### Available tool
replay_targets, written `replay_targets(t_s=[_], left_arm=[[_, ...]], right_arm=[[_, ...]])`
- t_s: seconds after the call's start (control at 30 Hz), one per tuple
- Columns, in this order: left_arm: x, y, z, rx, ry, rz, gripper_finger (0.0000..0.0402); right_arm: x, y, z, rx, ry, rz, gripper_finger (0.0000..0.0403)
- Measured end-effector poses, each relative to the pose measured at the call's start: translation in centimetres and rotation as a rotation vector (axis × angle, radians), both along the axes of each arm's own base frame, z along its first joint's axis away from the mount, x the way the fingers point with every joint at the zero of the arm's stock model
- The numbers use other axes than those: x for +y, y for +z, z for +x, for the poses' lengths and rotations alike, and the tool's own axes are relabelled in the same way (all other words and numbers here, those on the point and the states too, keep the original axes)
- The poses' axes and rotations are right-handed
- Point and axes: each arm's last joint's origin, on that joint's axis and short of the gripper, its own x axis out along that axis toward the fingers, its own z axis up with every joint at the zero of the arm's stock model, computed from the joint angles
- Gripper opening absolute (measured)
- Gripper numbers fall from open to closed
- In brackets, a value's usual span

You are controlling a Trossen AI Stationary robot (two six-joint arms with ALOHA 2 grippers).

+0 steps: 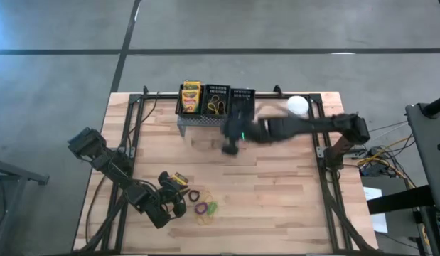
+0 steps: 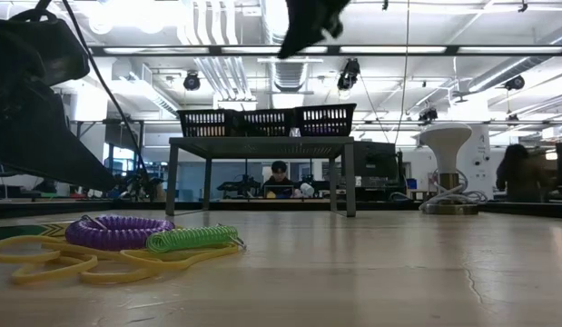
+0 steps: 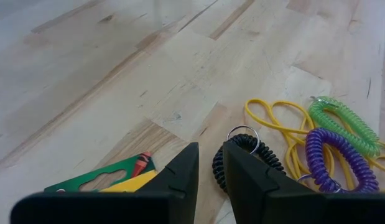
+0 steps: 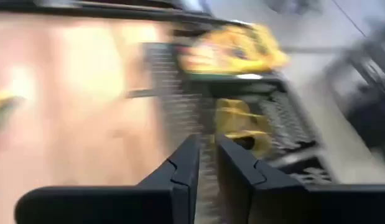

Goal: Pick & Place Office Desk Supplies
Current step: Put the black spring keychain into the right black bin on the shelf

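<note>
Three black mesh baskets (image 1: 217, 99) stand in a row on the grey perforated stand (image 1: 202, 121) at the table's far side. The left one holds a crayon box (image 1: 190, 97); the middle one holds yellow bands (image 1: 217, 107). Another crayon box (image 3: 111, 180) lies flat on the table by my left gripper (image 3: 209, 163), which is shut just above the wood. A black coil loop (image 3: 242, 155) lies beside its finger, with purple (image 3: 335, 158), green (image 3: 341, 124) and yellow loops (image 3: 273, 115) beyond. My right gripper (image 1: 231, 146) hovers shut, high in front of the stand.
A white round dome (image 1: 298, 105) stands to the right of the baskets. Dark frame rails (image 1: 326, 178) run along the table's left and right sides. Bare wood (image 1: 276, 199) stretches between the loops and the right rail. A person (image 2: 279, 179) sits in the room beyond the table.
</note>
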Motion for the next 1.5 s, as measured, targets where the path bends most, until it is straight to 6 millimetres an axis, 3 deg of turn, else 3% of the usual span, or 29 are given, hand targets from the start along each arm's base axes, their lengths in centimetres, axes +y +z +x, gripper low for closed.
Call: replay_targets(t_s=[0.13, 0.3, 0.47, 0.7, 0.87, 1.03, 1.33, 1.5], left_arm=[[0.0, 0.0, 0.0, -0.013, 0.018, -0.025, 0.0078], [0.0, 0.0, 0.0, -0.015, 0.027, -0.043, 0.0078], [0.2, 0.4, 0.2, 0.014, -0.025, 0.010, 0.0079], [0.0, 1.6, 0.9, 0.061, -0.157, -0.046, 0.0079], [-0.7, 1.4, 1.0, 0.127, -0.338, -0.044, 0.0079], [-0.5, 1.1, 1.6, 0.120, -0.387, 0.082, 0.0095], [-0.7, -0.1, 2.0, 0.213, -0.551, 0.138, 0.0180], [-0.5, -0.9, 2.1, 0.240, -0.542, 0.154, 0.0184]], right_arm=[[6.9, -2.2, -0.4, 0.010, 0.163, 0.005, 0.0040], [14.0, -10.0, -2.5, -0.050, 0.249, 0.061, 0.0040], [17.9, -14.4, -6.3, -0.272, 0.254, 0.137, 0.0040], [17.2, -18.6, -8.9, -0.382, 0.220, 0.241, 0.0040], [16.3, -20.4, -9.0, -0.370, 0.176, 0.249, 0.0040], [16.1, -20.6, -8.7, -0.364, 0.165, 0.245, 0.0040], [16.0, -20.6, -8.7, -0.364, 0.167, 0.240, 0.0040], [15.8, -20.6, -8.5, -0.368, 0.153, 0.247, 0.0040]])
